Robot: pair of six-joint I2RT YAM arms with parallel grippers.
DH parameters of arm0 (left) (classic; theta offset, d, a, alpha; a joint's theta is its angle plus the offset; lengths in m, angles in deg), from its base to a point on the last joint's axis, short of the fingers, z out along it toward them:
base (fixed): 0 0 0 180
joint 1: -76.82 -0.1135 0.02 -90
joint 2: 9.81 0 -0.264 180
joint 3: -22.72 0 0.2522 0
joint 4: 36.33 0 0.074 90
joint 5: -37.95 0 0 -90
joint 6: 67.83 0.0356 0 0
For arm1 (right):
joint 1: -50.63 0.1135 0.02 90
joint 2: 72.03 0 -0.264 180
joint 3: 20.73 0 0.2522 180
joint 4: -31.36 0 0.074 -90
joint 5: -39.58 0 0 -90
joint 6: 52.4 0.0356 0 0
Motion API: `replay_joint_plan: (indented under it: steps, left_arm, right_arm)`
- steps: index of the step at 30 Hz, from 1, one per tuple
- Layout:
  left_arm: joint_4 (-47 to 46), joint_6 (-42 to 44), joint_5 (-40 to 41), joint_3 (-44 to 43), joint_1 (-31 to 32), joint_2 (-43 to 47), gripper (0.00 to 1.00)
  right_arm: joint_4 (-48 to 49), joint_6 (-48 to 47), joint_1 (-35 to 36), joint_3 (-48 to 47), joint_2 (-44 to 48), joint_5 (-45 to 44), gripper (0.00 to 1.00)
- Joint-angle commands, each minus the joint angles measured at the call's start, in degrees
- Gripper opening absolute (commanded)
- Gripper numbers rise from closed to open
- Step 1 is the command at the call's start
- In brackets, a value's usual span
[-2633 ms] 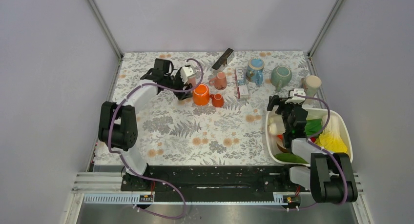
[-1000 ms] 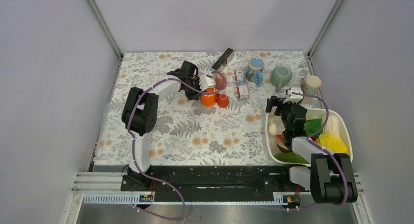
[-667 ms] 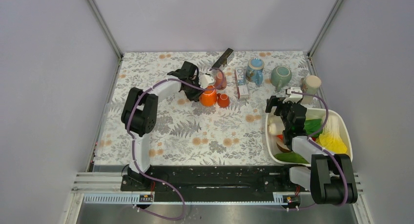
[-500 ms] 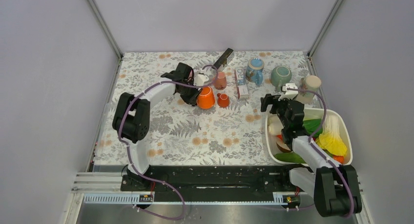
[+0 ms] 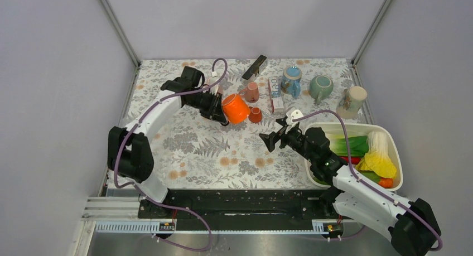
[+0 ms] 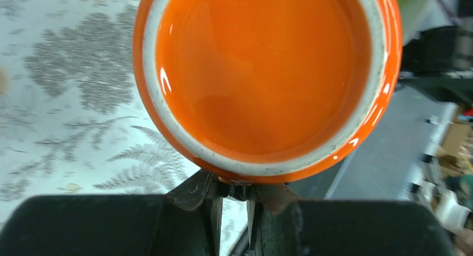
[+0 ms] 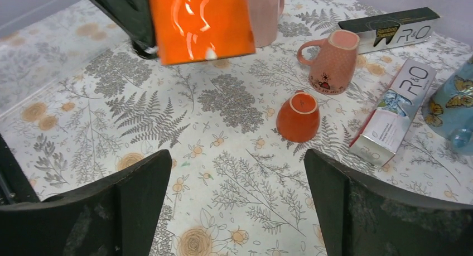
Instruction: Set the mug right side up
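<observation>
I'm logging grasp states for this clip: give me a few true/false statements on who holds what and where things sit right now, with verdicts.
1. The left gripper is shut on the handle of the orange mug. True.
2. The orange mug stands on the table. False: it hangs tilted above the cloth.
3. The right gripper holds the small orange cup. False: its jaws are open and empty; the cup sits on the table.
4. The toothpaste box lies between the pink mug and the blue teapot. True.
5. The white tub is empty. False: it holds vegetables.
</observation>
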Motion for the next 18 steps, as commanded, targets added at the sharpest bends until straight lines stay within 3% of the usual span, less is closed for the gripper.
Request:
replay_joint_plan:
  steps: [1,8,18]
  left_arm:
    - [2.5,-4.4,-16.3,-0.2,0.6,9.5,0.0]
    - [2.5,-7.8,-22.8,1.5,4.8,15.6,0.0]
    - [2.3,-8.1,-24.0,1.2,9.3,18.7,0.0]
  right_arm:
    - [6.8,-3.6,0.4,2.0,1.7,-3.6,0.99]
    - [14.7,0.4,0.4,0.0,-0.5,1.4,0.99]
    - [25.6,9.2,0.4,-5.0,-6.4,9.5,0.95]
